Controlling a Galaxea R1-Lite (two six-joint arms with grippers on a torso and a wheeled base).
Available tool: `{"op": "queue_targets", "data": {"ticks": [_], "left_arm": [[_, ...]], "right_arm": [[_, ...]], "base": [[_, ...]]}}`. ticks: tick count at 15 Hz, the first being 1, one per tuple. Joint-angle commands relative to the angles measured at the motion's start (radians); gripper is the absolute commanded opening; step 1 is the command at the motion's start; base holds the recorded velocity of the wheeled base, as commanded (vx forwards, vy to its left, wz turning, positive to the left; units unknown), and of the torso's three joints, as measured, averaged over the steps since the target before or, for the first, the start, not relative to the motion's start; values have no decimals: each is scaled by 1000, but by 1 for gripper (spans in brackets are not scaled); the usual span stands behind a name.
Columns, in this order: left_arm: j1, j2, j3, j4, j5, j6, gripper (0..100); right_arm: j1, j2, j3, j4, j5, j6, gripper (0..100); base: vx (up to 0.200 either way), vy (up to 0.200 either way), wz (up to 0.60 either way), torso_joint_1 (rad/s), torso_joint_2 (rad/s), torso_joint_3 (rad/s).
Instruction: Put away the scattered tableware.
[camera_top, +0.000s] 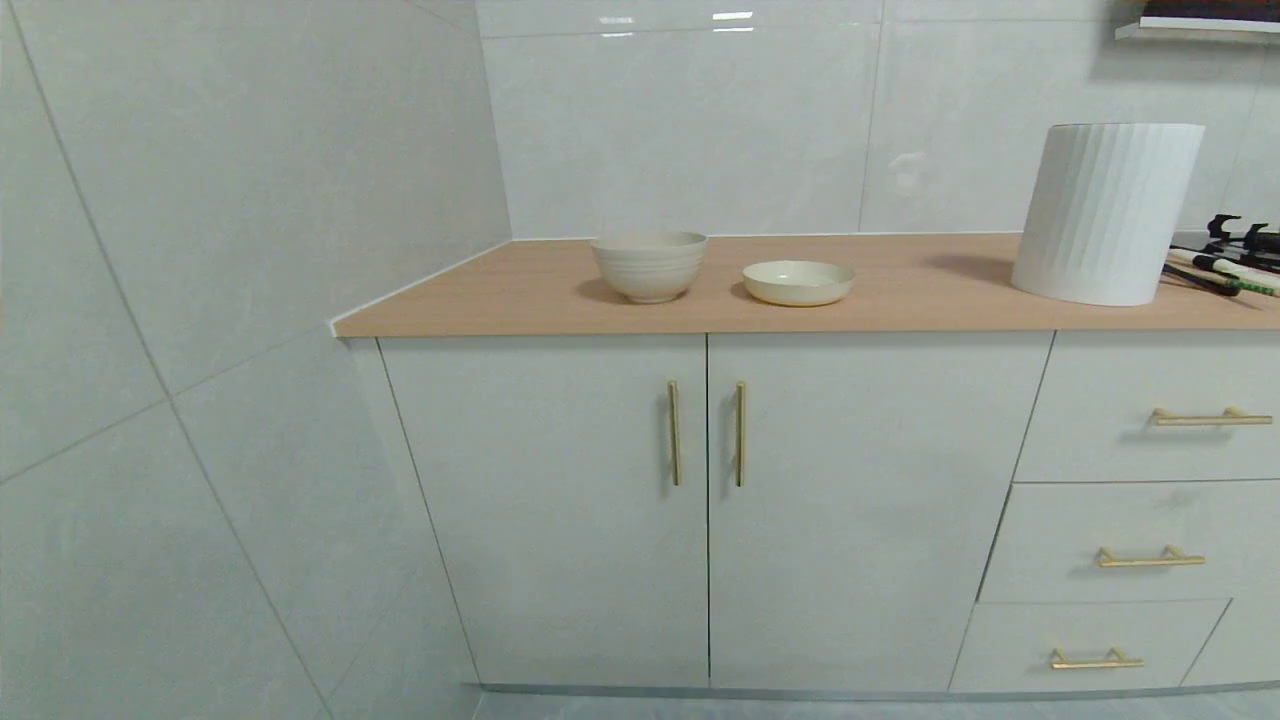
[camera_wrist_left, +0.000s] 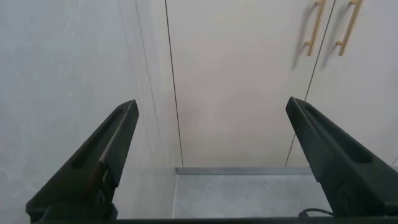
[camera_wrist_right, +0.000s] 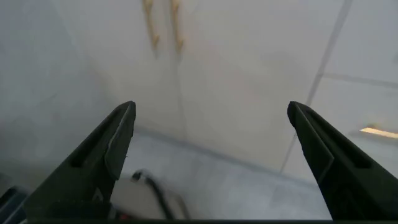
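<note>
The bowl (camera_top: 649, 265) stands upright, mouth up, on the counter (camera_top: 900, 290). It is round, with no long axis. The dish (camera_top: 798, 282) lies flat just to its right. The left gripper (camera_wrist_left: 211, 106) and right gripper (camera_wrist_right: 211, 107) face the cabinet doors (camera_top: 560, 500), jaws wide open and empty.

One bowl (camera_top: 649, 265), one shallow dish (camera_top: 798, 282), one ribbed canister (camera_top: 1105, 212), two cabinet doors (camera_top: 560, 500), three drawers (camera_top: 1150, 405).
</note>
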Motion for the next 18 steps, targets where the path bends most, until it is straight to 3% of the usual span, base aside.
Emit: {"op": "queue_targets", "data": {"ticks": [1, 3, 5, 7, 11, 18], "left_arm": [[0, 0, 0, 0, 0, 0, 100], [0, 0, 0, 0, 0, 0, 100], [0, 0, 0, 0, 0, 0, 100], [0, 0, 0, 0, 0, 0, 100], [0, 0, 0, 0, 0, 0, 100], [0, 0, 0, 0, 0, 0, 100]], "right_arm": [[217, 436, -121, -89, 39, 23, 100], [301, 716, -216, -276, 39, 64, 100], [316, 939, -298, -492, 39, 96, 100], [358, 1095, -443, -498, 44, 205, 100], [367, 1304, -634, -497, 153, 216, 100], [379, 1617, -939, -488, 153, 219, 100]], "base": [[0, 0, 0, 0, 0, 0], [0, 0, 0, 0, 0, 0], [0, 0, 0, 0, 0, 0], [0, 0, 0, 0, 0, 0], [0, 0, 0, 0, 0, 0], [0, 0, 0, 0, 0, 0]]}}
